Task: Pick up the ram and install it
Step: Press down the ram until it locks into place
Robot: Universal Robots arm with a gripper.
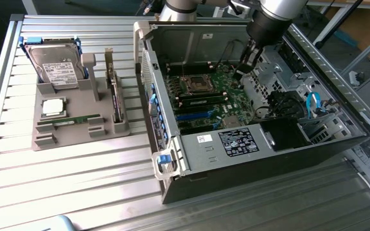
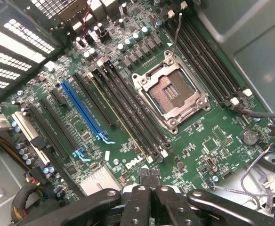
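Green and slim, the ram (image 1: pixel 69 120) lies slotted in the grey holder (image 1: pixel 75 137) on the worktop beside the open computer case (image 1: pixel 271 149), ready for grasping, while the gripper (image 1: pixel 244 65), pinched shut and empty, hangs over the motherboard (image 2: pixel 128 103).

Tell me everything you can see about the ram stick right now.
The ram is a long, thin green circuit-board stick. It lies flat along the near part of the grey parts holder on the slatted table, at the exterior view's left, just in front of the square silver processor chip. It sits in the holder, with nothing else touching it. The gripper is shut and empty, far away inside the open computer case, above the motherboard.
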